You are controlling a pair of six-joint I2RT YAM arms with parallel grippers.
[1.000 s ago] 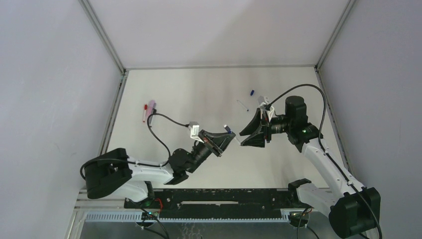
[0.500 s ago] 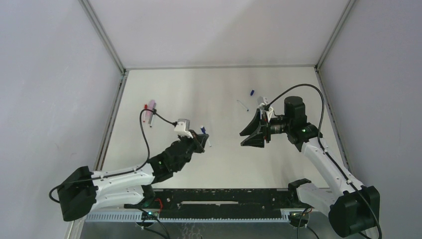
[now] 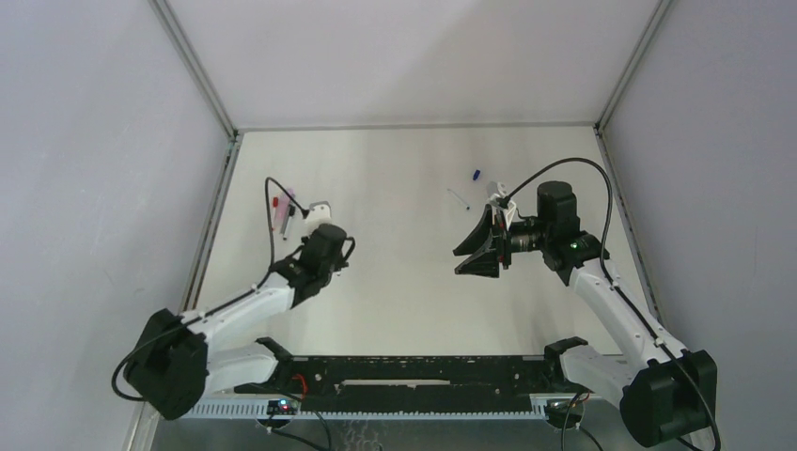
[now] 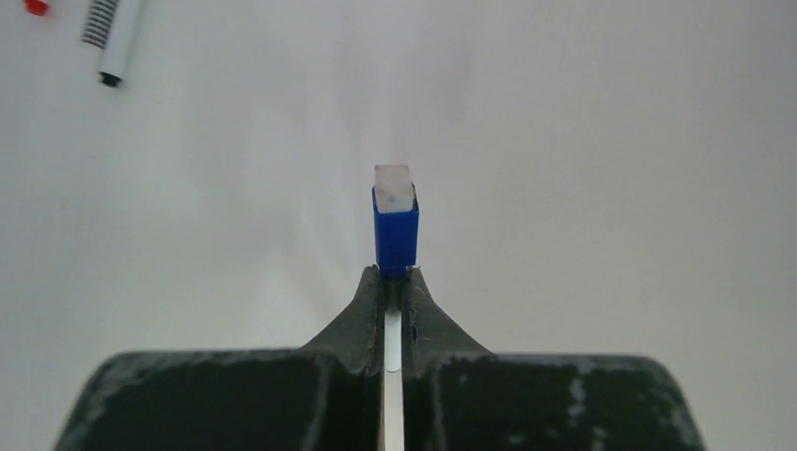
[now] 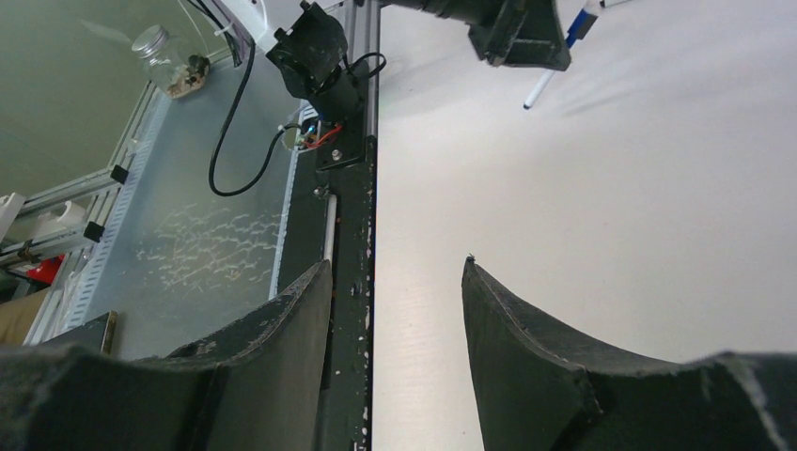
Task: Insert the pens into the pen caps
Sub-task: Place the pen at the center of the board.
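Grey-walled booth, pale bench as its floor, pens and caps lying toward the far half. Reaching to the far-left part of the bench is the left arm; the right arm sits mid-right, lifted off the surface.

Empty and released, the right claw has its jaws spread wide. It reads as ready to take or fetch the next piece.

Clenched tight, the left claw grips the blue-and-white pen:
- thin white barrel pinched between the tips
- blue section with a pale end sticking out beyond them
- held clear above the bench

Cannot tell whether that blue section is a fitted cap or the pen's own end.

This pen hangs near the pink marker and the red pen just beside it. Possibly a spot for gathering finished ones.

Far right, a thin pale pen lies loose with a blue cap near it, apart and not yet joined
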